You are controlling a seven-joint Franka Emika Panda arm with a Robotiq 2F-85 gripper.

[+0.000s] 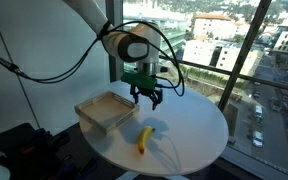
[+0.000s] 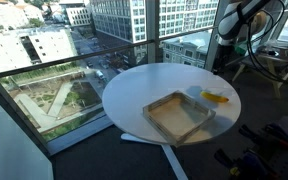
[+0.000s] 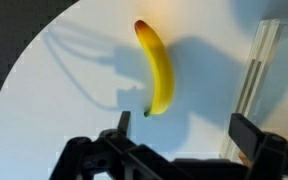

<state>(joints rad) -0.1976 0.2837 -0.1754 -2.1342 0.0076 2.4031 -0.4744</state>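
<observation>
In an exterior view the gripper [image 1: 146, 98] hangs above the round white table [image 1: 199, 135]. Its two fingers are spread wide and hold nothing. The banana [image 1: 144, 138] lies on the table just below the gripper, a little nearer to the camera, and the fingers do not touch it. The wooden tray [image 1: 96, 122] stands on the table near the banana, apart from it and from the gripper. Black cables [image 1: 44, 65] hang from the arm [image 1: 134, 45], and behind the table there is a large window [image 1: 234, 40] with city buildings. In an exterior view from another place the banana [image 2: 215, 97] lies near the far edge of the table [image 2: 134, 95], just behind the tray [image 2: 194, 128] and not touching it. The arm [image 2: 236, 22] comes in at the upper corner, but there the gripper is too dark and small to tell how the fingers stand. In the wrist view the banana [image 3: 159, 70] lies flat on the table [image 3: 54, 90], with its dark stem end pointing toward the gripper [image 3: 184, 135]. The fingers [image 3: 246, 132] stand far apart at the bottom of the picture, released and free of the banana. The tray rim [image 3: 259, 70] shows at the side, near the banana, and the shadow [image 3: 94, 60] of the gripper falls on the table.
</observation>
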